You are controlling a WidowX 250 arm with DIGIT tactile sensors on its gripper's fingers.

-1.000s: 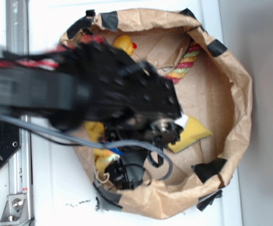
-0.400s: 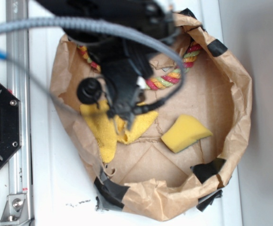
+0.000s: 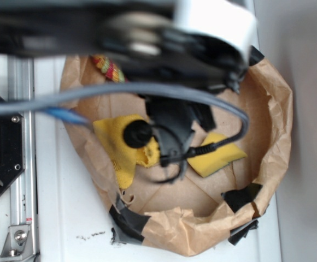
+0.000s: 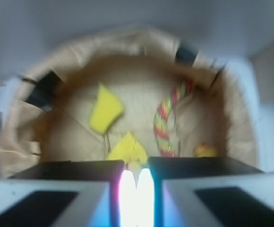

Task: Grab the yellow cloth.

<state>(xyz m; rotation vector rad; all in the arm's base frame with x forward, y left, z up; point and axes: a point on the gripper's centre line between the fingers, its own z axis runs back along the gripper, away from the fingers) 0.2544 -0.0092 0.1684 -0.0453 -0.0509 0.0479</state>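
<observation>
The yellow cloth (image 3: 117,148) lies crumpled at the left of the brown paper bag's floor; its right part runs up under my gripper (image 3: 167,154). In the wrist view the cloth (image 4: 126,149) narrows to a point that lines up with the gap between my fingertips, and my gripper (image 4: 136,166) has its jaws empty above that corner. The view is blurred by motion. The whole bag interior shows below the jaws, so the gripper is well above the floor.
A yellow foam sponge wedge (image 3: 219,153) lies right of the cloth, also in the wrist view (image 4: 105,113). A coloured rope (image 4: 167,124) and a small yellow duck (image 4: 204,150) sit in the bag. The crumpled paper wall (image 3: 276,125) rings everything. The blurred arm (image 3: 147,38) covers the bag's top.
The arm has swung across the bag and now sits over the cloth's right side. The jaws are empty, and the cloth's right flap is partly hidden by the gripper.
</observation>
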